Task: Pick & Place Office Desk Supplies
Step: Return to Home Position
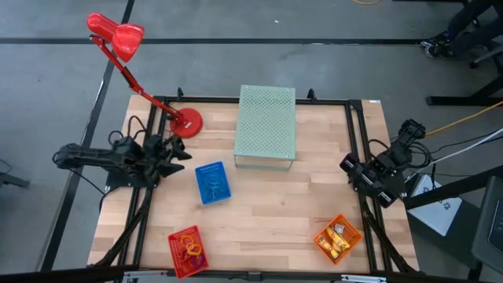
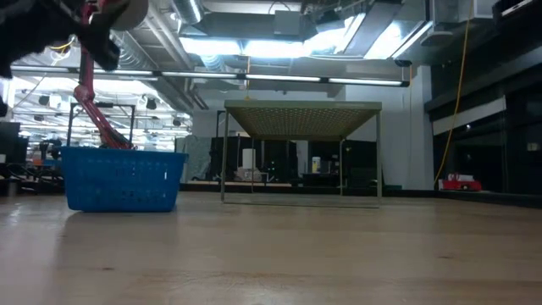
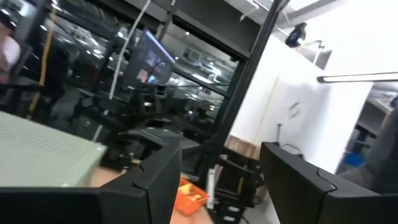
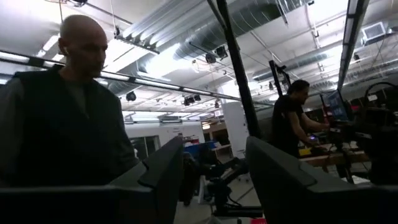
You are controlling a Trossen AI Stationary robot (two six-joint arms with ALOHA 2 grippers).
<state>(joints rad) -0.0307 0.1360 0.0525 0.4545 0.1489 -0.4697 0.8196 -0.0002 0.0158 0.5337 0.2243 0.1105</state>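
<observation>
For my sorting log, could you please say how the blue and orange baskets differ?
The blue basket sits mid-table; the orange basket sits near a right-side corner. The blue basket lies nearly square to the table; the orange basket is turned diagonally. The blue basket holds blue loops, the orange basket yellowish pieces. Both are small mesh baskets.

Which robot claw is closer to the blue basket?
The left claw. It sits close beside the blue basket; the right claw is far across the table.
</observation>
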